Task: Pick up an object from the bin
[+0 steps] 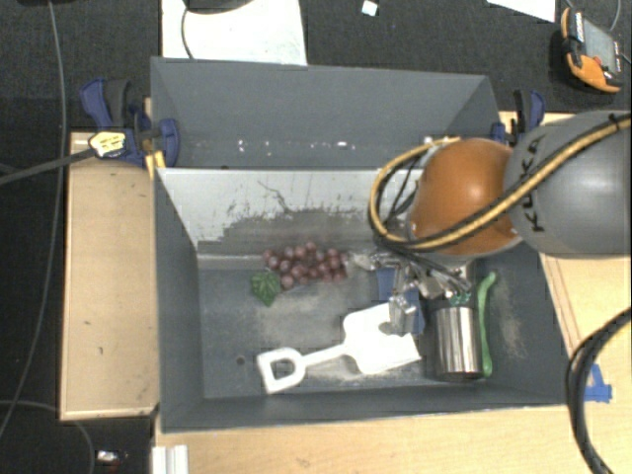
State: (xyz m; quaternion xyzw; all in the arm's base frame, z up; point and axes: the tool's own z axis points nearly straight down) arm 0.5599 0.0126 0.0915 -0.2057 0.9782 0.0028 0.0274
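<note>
My gripper (pixel 403 309) hangs under the arm's orange cover at the right middle of the bin, low over the far right corner of a white toy shovel's blade. The white shovel (pixel 341 354) lies flat near the front wall, its handle pointing left. Just right of the gripper lies a shiny metal cup (pixel 456 342) with a green handle (pixel 485 304). Whether the gripper touches the shovel or the cup cannot be made out.
A bunch of dark purple toy grapes (pixel 306 263) with a green leaf (pixel 265 286) lies at the back of the floor, left of the gripper. The arm and its cables cover the bin's right rear corner.
</note>
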